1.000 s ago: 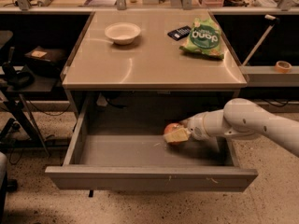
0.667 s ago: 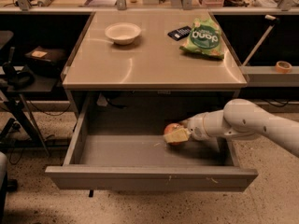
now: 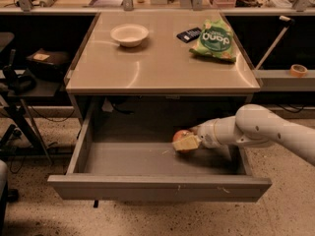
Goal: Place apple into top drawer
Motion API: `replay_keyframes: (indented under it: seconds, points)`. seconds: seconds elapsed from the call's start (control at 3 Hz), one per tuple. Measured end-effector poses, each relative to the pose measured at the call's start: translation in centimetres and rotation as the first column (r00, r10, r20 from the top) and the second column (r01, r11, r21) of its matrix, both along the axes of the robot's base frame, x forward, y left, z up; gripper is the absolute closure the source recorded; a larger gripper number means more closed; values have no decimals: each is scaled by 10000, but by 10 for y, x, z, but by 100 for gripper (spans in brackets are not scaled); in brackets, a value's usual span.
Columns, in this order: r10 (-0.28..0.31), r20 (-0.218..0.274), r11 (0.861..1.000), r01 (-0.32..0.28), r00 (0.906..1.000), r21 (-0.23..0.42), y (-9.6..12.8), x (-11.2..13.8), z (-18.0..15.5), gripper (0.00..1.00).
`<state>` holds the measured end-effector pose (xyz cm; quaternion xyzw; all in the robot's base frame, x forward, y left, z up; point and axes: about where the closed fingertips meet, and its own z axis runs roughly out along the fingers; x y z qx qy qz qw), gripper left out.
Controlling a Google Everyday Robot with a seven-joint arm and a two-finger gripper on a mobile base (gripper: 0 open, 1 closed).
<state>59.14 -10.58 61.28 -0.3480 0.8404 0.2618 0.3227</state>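
Observation:
The top drawer (image 3: 123, 161) is pulled wide open under the table, showing its bare grey floor. The apple (image 3: 180, 136), red-orange and small, sits between the fingers of my gripper (image 3: 185, 140) low inside the drawer, right of its middle and just above or at the floor. My white arm (image 3: 256, 129) reaches in from the right over the drawer's right wall. The gripper is opening around the apple; a pale finger (image 3: 186, 143) covers the fruit's front lower side.
A tabletop (image 3: 162, 63) above the drawer holds a white bowl (image 3: 129, 34), a green chip bag (image 3: 215, 38) and a dark flat device (image 3: 189, 34). A black stand (image 3: 19, 97) is to the left. A tape roll (image 3: 298, 70) lies on a right shelf.

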Motion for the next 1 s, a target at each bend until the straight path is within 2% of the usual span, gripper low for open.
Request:
replay_keyframes:
  seconds: [0.33,0.67,1.0]
  points:
    - [1,0,10000,-1,10000,0,0,0,0,18]
    - [2,-1,10000,-2,10000,0,0,0,0,0]
    - [2,-1,10000,-2,10000,0,0,0,0,0]
